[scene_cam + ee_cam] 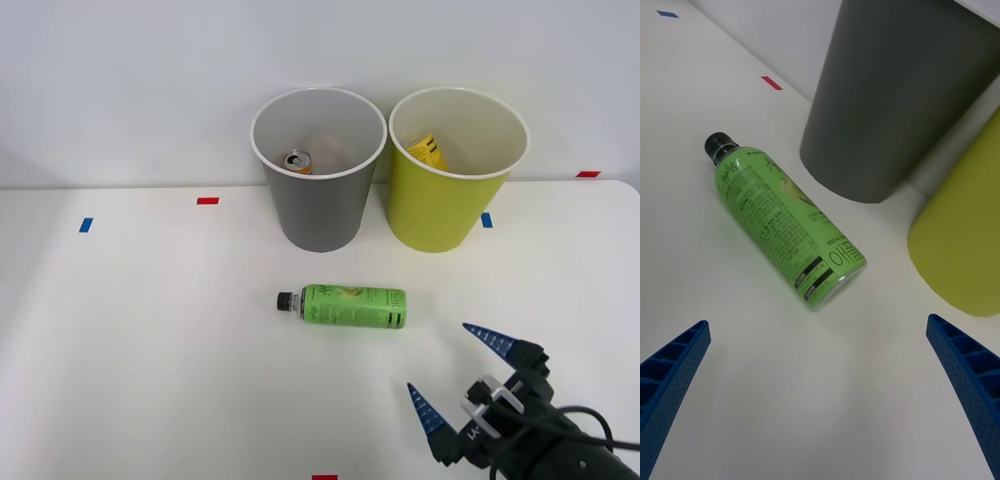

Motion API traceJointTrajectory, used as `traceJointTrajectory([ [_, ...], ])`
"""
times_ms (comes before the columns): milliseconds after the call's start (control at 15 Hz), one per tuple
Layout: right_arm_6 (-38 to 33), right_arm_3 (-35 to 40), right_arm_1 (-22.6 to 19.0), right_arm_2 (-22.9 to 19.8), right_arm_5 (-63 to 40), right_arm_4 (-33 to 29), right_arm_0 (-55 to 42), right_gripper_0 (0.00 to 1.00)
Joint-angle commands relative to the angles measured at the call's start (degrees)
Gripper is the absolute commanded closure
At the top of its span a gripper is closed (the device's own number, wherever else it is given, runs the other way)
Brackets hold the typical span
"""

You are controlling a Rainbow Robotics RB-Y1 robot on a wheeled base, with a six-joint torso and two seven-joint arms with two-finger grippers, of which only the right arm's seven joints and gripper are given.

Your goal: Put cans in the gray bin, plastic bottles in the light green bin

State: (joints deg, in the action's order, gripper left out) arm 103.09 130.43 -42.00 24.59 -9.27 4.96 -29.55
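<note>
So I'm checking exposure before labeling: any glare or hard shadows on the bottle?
Front view: even light, the bottle casts a faint soft shadow on the table, no glare. Right wrist view: label print readable, mild sheen near its base.

You are looking at a green-labelled plastic bottle [348, 306] lying on its side on the white table, its black cap pointing toward nine o'clock. At twelve o'clock from it the gray bin [318, 170] is standing upright, and the orange can [297, 161] is resting inside it, silver top showing. The light green bin [456, 170] is standing just beside the gray one, at its three o'clock, also upright.
</note>
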Motion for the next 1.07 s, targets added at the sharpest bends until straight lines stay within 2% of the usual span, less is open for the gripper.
traceJointTrajectory([
  [67, -1.3, 0.3, -4.1, 3.5, -5.1, 0.5, 8.1, 0.00],
  [200, -1.6, 1.5, -6.0, 5.6, -12.0, 1.1, 13.4, 0.00],
  [333, -1.6, 5.0, -7.0, 6.8, -23.3, 2.2, 18.3, 0.00],
  [600, -1.1, 7.9, -8.0, 10.1, -40.4, 13.1, 31.0, 0.00],
  [800, -1.0, 6.9, -7.6, 12.7, -48.3, 19.8, 40.4, 0.00],
  [1067, 0.2, -0.5, -6.1, 16.5, -50.0, 26.3, 50.6, 0.00],
])
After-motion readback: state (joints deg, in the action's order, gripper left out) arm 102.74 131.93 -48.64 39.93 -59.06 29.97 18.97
